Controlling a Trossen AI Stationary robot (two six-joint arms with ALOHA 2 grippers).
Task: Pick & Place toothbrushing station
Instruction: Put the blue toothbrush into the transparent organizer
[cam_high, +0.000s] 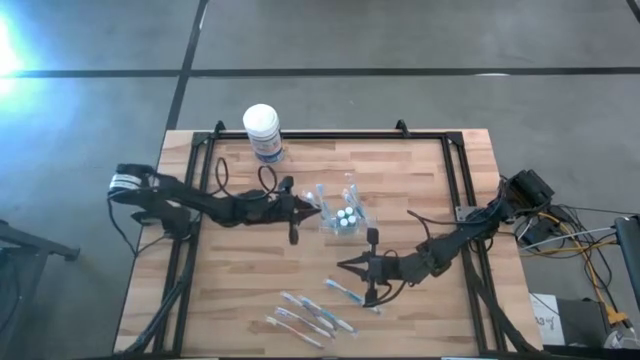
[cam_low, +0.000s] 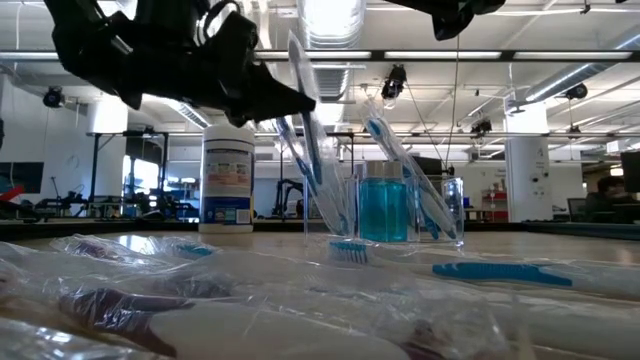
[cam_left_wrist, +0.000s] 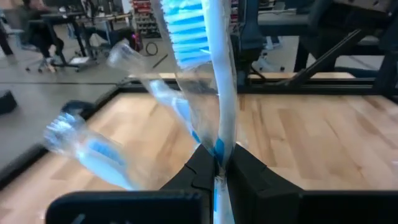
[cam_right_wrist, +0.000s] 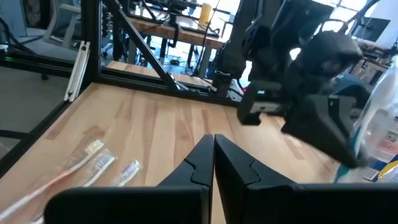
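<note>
the clear toothbrushing station (cam_high: 341, 213) sits in the middle of the wooden surface (cam_high: 420, 165), with toothbrushes standing in it. the left claw (cam_left_wrist: 221, 167) is right beside it, pinched tight on a wrapped blue and white toothbrush (cam_left_wrist: 214, 74). the right claw (cam_right_wrist: 213, 151) is closed and holds nothing, near the loose wrapped toothbrushes (cam_high: 310, 315). a white tub (cam_high: 262, 131) stands at the far edge.
</note>
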